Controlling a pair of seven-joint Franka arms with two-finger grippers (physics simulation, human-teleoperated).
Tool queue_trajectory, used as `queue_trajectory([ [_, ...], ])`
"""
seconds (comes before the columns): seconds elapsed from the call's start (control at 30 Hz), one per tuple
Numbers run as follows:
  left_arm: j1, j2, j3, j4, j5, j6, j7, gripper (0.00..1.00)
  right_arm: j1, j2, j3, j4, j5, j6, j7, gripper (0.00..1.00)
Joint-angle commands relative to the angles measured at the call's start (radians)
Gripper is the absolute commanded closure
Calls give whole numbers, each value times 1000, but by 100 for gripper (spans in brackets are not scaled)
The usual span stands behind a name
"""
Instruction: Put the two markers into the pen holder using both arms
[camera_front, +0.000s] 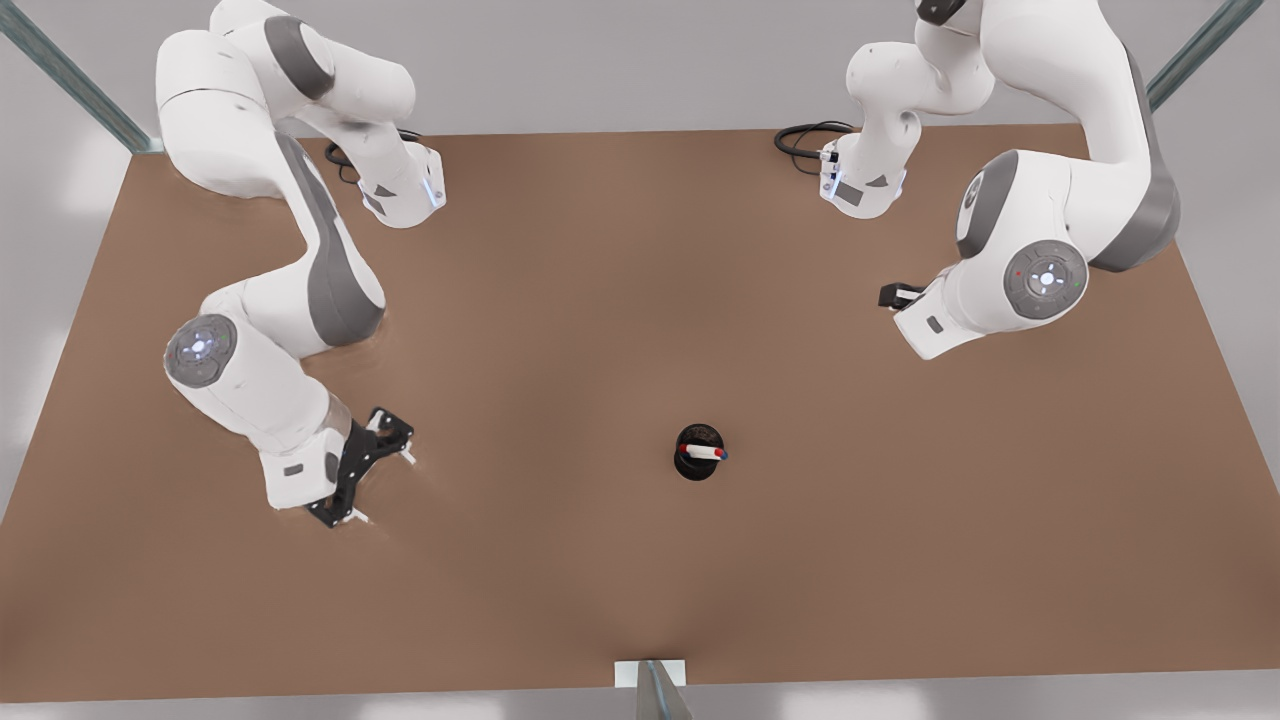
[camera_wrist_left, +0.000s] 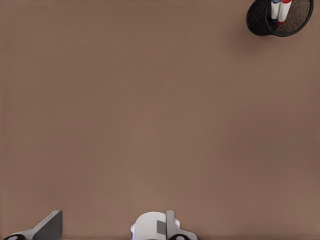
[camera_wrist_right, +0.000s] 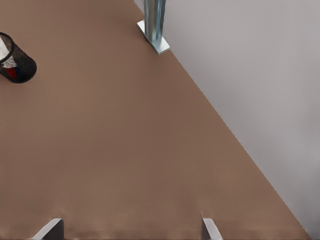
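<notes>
The black mesh pen holder (camera_front: 697, 464) stands on the brown table (camera_front: 620, 300), toward its front edge. Both markers rest inside it, the red-capped marker (camera_wrist_left: 284, 11) beside the blue-capped marker (camera_wrist_left: 275, 8). In the front view a red end (camera_front: 685, 450) and a blue end (camera_front: 722, 455) show at the cup's mouth. My left gripper (camera_front: 382, 487) hovers low over the table at the front view's left, open and empty, well apart from the holder (camera_wrist_left: 279, 20). My right gripper (camera_wrist_right: 131, 229) is open and empty too, far from the holder (camera_wrist_right: 16, 64), at the front view's right (camera_front: 897, 295).
A metal post (camera_front: 655, 688) on a white foot stands at the middle of the table's front edge, also seen as the post (camera_wrist_right: 154, 22) in the right wrist view. Black cables (camera_front: 805, 135) lie by the arm bases at the back. Grey floor lies beyond the table edge.
</notes>
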Motion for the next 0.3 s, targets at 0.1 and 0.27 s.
queue_trajectory([
  [0.1,0,-3,-2,23,1,-36,27,0,36,-295,-132,-179,5,-506,930,0],
  [0.27,9,-3,7,24,-1,-42,-15,0,37,-338,-163,-225,5,-492,927,0],
])
